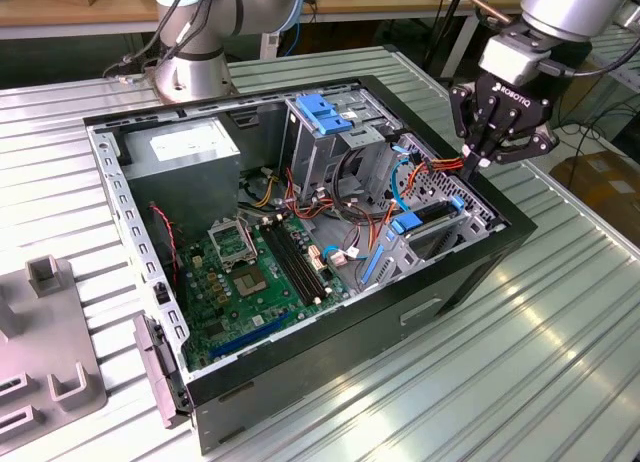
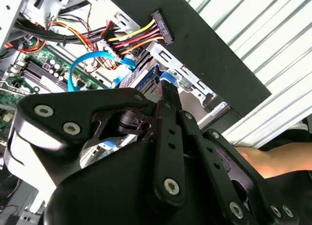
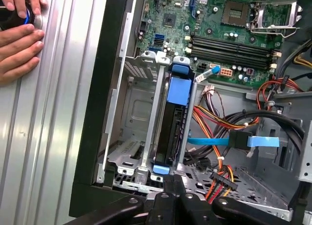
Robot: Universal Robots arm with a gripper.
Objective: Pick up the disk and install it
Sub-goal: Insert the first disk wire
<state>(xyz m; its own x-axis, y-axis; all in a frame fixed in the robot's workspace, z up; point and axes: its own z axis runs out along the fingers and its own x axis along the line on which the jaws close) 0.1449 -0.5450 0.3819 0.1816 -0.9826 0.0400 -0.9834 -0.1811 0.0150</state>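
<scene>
Ribbed metal table (image 1: pixel 560 382) bears the open computer case (image 1: pixel 330 354), claw (image 1: pixel 478 162) pinched shut above the seated disk (image 3: pixel 176 96)

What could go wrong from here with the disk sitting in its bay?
The gripper hangs close above the disk in the drive cage; pushing off-line might jam its blue bracket. The loose power cables and the blue data cable lie beside it and could snag. A person's hands rest near the case and could be struck.
</scene>
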